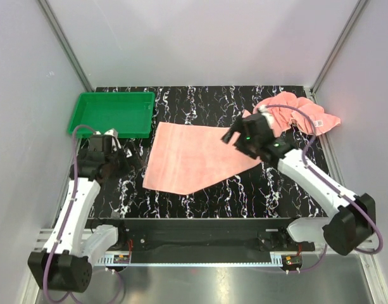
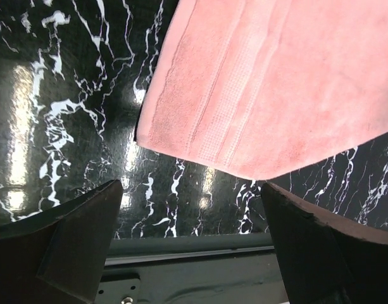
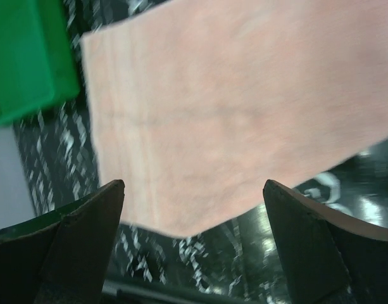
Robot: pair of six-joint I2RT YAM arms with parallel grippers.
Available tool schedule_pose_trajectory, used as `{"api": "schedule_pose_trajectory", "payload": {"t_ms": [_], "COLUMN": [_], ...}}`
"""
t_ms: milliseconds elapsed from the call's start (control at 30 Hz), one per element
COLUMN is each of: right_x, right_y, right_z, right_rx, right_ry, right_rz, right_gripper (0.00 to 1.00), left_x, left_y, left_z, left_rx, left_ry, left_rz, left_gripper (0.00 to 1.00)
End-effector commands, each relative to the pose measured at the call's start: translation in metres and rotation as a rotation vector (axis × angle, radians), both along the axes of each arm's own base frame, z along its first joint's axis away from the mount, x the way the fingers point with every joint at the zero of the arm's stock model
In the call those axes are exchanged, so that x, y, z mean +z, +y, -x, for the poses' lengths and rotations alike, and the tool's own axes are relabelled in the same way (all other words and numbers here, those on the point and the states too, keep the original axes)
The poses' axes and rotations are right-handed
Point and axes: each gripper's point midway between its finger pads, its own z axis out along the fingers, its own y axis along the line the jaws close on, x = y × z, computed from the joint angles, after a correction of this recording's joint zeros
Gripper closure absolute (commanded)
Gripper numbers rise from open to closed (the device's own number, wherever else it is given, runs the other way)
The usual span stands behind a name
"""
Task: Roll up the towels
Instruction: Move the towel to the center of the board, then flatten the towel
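**Rolling yet to start: one towel flat, one in a heap**

We see the flat towel [image 1: 194, 158] spread on the middle of the black marbled tabletop [image 1: 200, 104], its striped end towards the left arm and no turn of a roll in it. The crumpled towel [image 1: 301, 114] lies bunched at the far right corner, a white label showing. Our right tool [image 1: 244, 136] hovers over the flat towel's right edge, released, fingers wide apart with nothing between them. Our left tool [image 1: 110, 144] is likewise released and empty, hanging just off the towel's left end, near the green tray [image 1: 111, 114]. We judge the spreading of one towel done. Both rolls, and the flattening of the second towel, are left.
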Motion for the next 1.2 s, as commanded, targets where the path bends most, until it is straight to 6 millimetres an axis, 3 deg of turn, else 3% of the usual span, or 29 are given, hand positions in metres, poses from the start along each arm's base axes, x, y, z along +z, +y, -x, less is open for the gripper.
{"api": "schedule_pose_trajectory", "payload": {"t_ms": [0,67,200,267,333,367,500,533,600,633,733,867,1167], "right_x": [-0.024,-0.026,-0.025,-0.033,-0.029,-0.029,-0.031,-0.032,-0.035,-0.036,-0.037,-0.04,-0.041], "right_y": [-0.065,-0.094,-0.111,-0.114,-0.122,-0.123,-0.129,-0.132,-0.136,-0.139,-0.142,-0.141,-0.137], "right_z": [-0.008,-0.024,-0.056,-0.066,-0.079,-0.086,-0.094,-0.094,-0.09,-0.089,-0.079,-0.069,-0.063], "right_rx": [-0.141,-0.21,-0.215,-0.207,-0.221,-0.224,-0.205,-0.2,-0.199,-0.201,-0.194,-0.183,-0.15], "right_ry": [0.042,0.042,0.069,0.107,0.1,0.101,0.118,0.117,0.121,0.122,0.124,0.121,0.122], "right_rz": [0.052,0.065,0.054,0.056,0.034,0.026,-0.011,-0.004,0.002,0.003,0.003,0.0,-0.007], "right_gripper": [0.01,0.0,0.0,0.0,0.0,0.0,0.0,0.0,0.0,0.0,0.0,0.0,0.02], "left_x": [-0.012,-0.022,-0.005,0.016,0.023,0.027,0.019,0.014,0.003,-0.012,-0.044,-0.069,-0.099], "left_y": [-0.004,-0.006,-0.008,-0.024,-0.032,-0.048,-0.07,-0.074,-0.075,-0.077,-0.077,-0.074,-0.063], "left_z": [-0.013,-0.023,-0.069,-0.109,-0.138,-0.166,-0.217,-0.241,-0.266,-0.282,-0.294,-0.296,-0.299], "left_rx": [0.061,0.083,0.117,0.079,0.052,0.022,-0.022,-0.029,-0.033,-0.045,-0.073,-0.083,-0.082], "left_ry": [0.023,0.041,-0.043,-0.09,-0.089,-0.087,-0.031,-0.017,-0.007,0.026,0.083,0.108,0.146], "left_rz": [0.053,0.07,0.062,0.069,0.007,-0.021,-0.113,-0.145,-0.197,-0.223,-0.269,-0.294,-0.35], "left_gripper": [0.01,0.01,0.01,0.01,0.01,0.01,0.01,0.01,0.01,0.01,0.01,0.01,0.01]}}
